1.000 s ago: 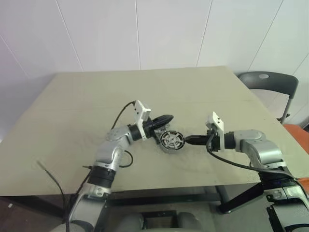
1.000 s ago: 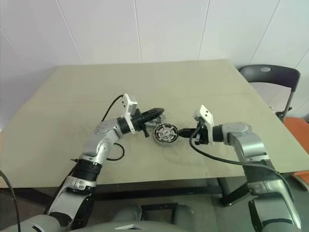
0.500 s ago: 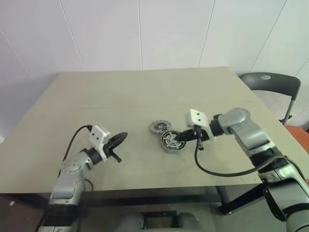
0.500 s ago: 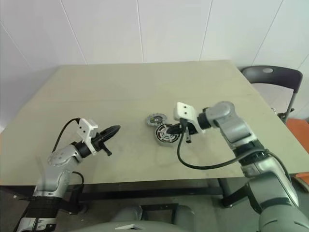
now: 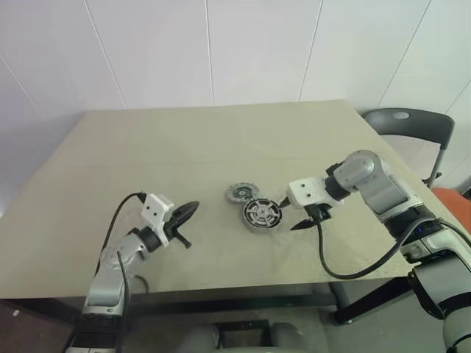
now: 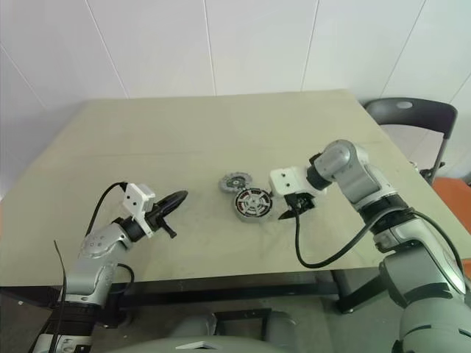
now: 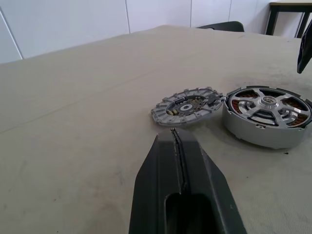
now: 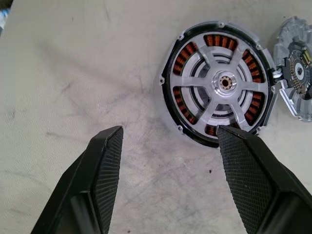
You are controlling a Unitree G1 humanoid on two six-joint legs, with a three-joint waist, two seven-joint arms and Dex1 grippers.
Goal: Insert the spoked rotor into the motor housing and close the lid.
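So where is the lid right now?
In the left eye view the lid lies on the table, just behind and left of the motor housing.

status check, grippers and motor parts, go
Left gripper shut, empty. Right gripper open beside motor housing. Spoked rotor seated inside. Lid off, beside it.

rotor in housing — lid behind-left
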